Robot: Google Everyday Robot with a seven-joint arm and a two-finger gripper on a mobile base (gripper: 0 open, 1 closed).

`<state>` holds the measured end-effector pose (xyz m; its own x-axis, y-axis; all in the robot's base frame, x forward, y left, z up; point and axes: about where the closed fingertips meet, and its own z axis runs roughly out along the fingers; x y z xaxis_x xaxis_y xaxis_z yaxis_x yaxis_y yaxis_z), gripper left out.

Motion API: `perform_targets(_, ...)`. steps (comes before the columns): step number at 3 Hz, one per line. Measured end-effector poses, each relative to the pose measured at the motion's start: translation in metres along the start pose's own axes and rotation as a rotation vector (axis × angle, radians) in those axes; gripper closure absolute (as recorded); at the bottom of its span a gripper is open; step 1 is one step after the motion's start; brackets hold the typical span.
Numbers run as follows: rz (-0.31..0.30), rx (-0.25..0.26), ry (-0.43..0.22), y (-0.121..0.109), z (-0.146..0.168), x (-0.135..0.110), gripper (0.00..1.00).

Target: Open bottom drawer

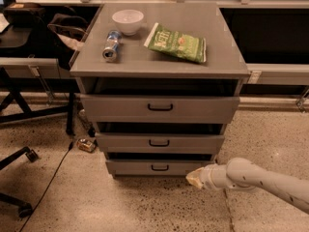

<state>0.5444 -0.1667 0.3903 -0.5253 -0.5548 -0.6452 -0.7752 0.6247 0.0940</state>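
The bottom drawer (159, 167) is the lowest and shortest grey front of the grey cabinet (159, 105), with a small black bar handle (160, 167). Its front stands slightly forward of the cabinet body. My gripper (194, 178) comes in from the right on a white arm (260, 180). It sits low, just off the drawer's right end, to the right of the handle and not on it.
On the cabinet top lie a white bowl (128, 21), a can on its side (111, 46) and a green chip bag (177, 43). A desk and chair legs (19, 153) stand at the left. A small object (86, 145) lies on the floor by the cabinet.
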Motion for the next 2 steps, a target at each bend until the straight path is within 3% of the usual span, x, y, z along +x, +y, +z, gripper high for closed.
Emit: perform_targets(2,-0.064,-0.030,-0.091,-0.030,0.060,0.011,1.00)
